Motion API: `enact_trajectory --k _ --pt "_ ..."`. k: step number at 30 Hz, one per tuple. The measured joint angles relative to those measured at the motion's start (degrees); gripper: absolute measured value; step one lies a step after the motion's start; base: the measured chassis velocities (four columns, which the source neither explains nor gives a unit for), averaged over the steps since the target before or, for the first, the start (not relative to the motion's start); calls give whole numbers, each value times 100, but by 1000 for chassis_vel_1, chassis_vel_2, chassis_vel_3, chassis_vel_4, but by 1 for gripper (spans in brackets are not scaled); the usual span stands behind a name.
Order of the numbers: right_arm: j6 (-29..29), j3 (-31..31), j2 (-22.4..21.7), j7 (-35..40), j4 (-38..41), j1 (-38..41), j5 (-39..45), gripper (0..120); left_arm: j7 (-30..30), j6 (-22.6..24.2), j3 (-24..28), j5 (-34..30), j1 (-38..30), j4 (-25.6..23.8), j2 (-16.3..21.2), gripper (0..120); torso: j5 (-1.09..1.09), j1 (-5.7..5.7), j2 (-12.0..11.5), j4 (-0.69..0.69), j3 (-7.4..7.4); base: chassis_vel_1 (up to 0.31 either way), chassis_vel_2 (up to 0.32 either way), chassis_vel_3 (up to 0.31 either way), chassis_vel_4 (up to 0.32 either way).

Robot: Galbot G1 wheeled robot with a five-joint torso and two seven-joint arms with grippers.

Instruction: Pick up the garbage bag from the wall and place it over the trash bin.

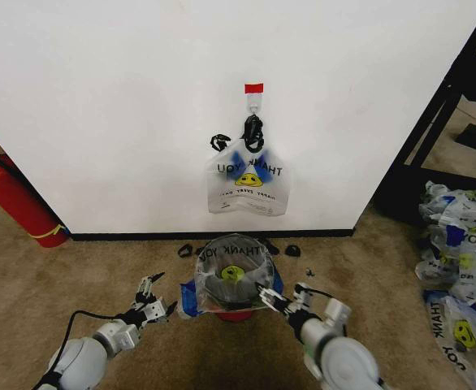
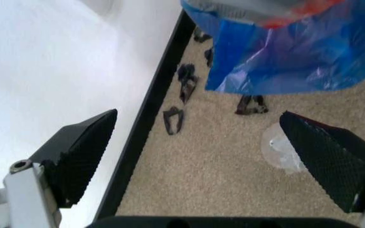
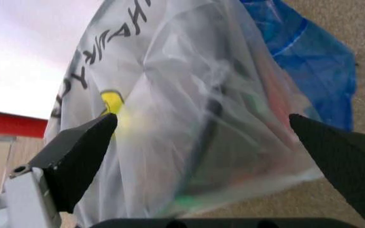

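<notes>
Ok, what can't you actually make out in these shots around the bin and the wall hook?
- Trash bin, head view: its black wall is veiled by the bag over the bin; just the red base peeks out.
- Hook, head view: too small, and the black straps cover how the garbage bag hangs.
- Small dark scraps, left wrist view: too blurred to identify.
- Pile of bags, head view: cut off by the edge.
</notes>
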Motion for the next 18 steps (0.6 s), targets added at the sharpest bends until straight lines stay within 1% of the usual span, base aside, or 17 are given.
enact_trajectory --k 2,6,7,10,11,14,15,16,18 --pt "-90 -28 188 94 -156 198 57 98 -59 -41 -2 2 35 10 4 100 -1 0 0 0 0 0 0 0 0" --pt "-353 -5 410 322 -358 500 289 82 -366 -158 -25 2 73 109 51 100 -1 0 0 -1 0 0 0 0 0" --pt "-353 -5 410 322 -358 500 289 82 -366 -158 -25 2 73 109 51 100 -1 0 0 -1 0 0 0 0 0" --pt "-612 -12 437 429 -395 564 413 71 -659 -177 17 1 90 140 38 100 0 0 0 -1 0 0 0 0 0" --pt "-684 -13 423 463 -403 569 429 65 -704 -179 37 1 84 147 28 100 0 0 0 -2 0 0 0 0 0" --pt "-838 -13 381 505 -574 659 445 54 -734 -190 69 0 69 175 5 100 0 0 0 -2 0 0 0 0 0" --pt "-838 -13 381 505 -574 659 445 54 -734 -190 69 0 69 175 5 100 0 0 0 -2 0 0 0 0 0" --pt "-889 -18 371 506 -676 722 450 48 -736 -200 79 2 69 190 0 100 0 0 0 -2 0 0 0 0 0" --pt "-911 -60 355 507 -867 858 438 41 -750 -223 89 18 70 216 -10 100 1 0 0 -1 0 0 0 0 0"
